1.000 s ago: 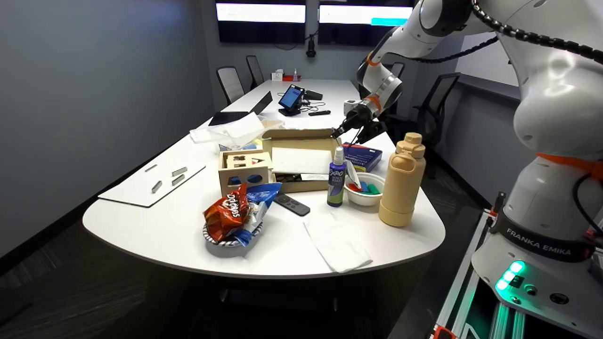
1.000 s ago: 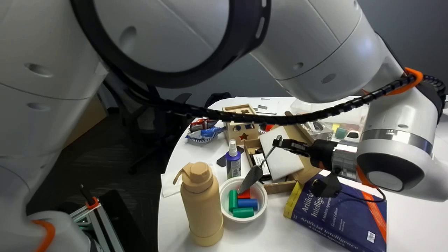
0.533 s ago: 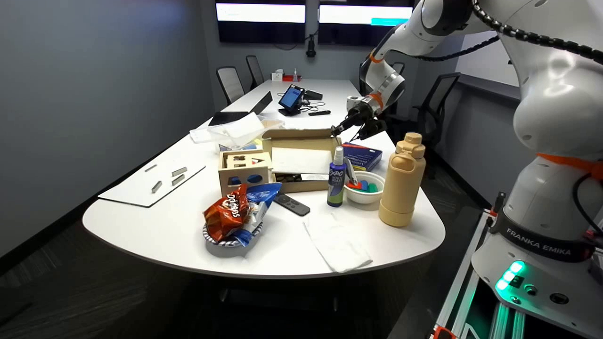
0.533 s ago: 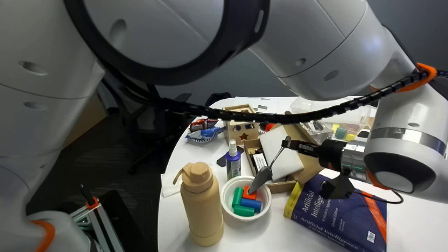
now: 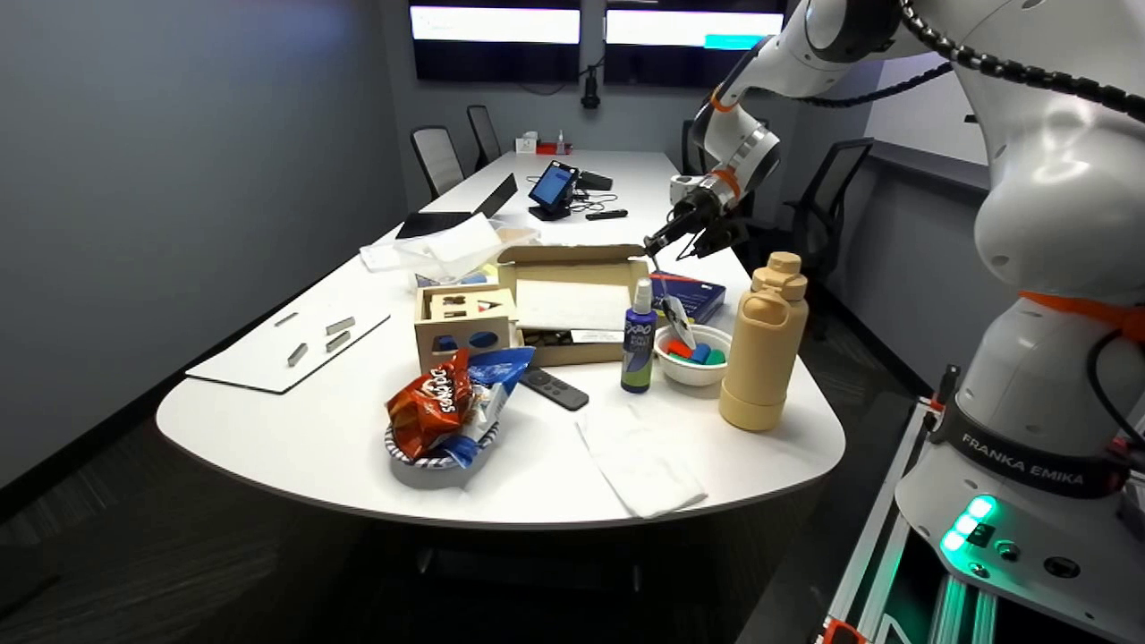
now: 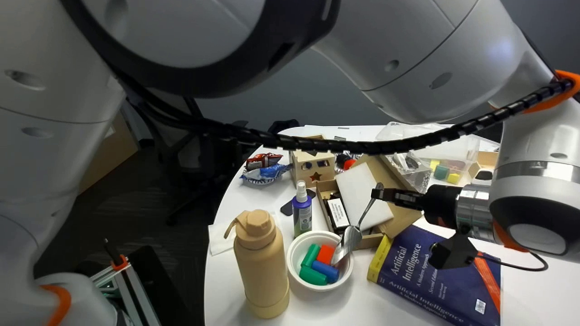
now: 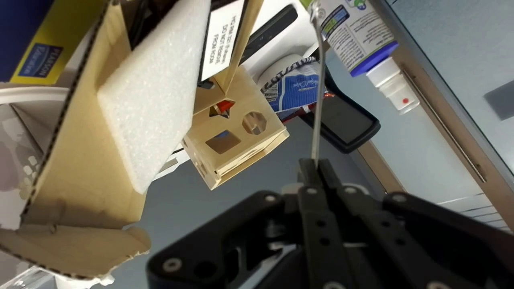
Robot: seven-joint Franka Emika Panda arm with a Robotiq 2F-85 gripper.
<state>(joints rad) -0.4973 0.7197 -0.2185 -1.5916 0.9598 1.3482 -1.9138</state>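
Meeting-room action, a plain grey wall (image 5: 224, 197) down one side and a long white table (image 5: 295, 438) well loaded at its rounded end! Eyes on the black two-fingered claw (image 7: 316, 164): closed right down, just a sliver left between its fingers, and that sliver is filled by the slim handle (image 7: 319, 100) of a shiny silver metal utensil (image 6: 351, 236) with a broad, smooth head. It hangs tilted, head down, tip over the edge of a round white bowl (image 6: 293, 258), right by a red block (image 6: 326, 254) and a blue cylindrical block (image 6: 325, 270), two green cylindrical blocks (image 6: 313, 275) farther across; whether metal meets bowl or block, we can't tell. Now, how does it handle? Stiff by the look of it, fairly light, nothing to bruise or break, though polished metal may well be slippery. That pinch is right up at the handle's end, so the head's weight could let it swing or twist; a bite lower, nearer the neck, ought to be steadier. Mind the bowl, too: it looks light enough to skate at a nudge. Close company all round: a thick blue book with a yellow band (image 6: 444, 294) beside, an open brown cardboard box (image 5: 572, 355) holding a white foam slab (image 6: 355, 192), a purple-and-green spray bottle (image 6: 302, 209) and a tall tan bottle (image 6: 261, 267).
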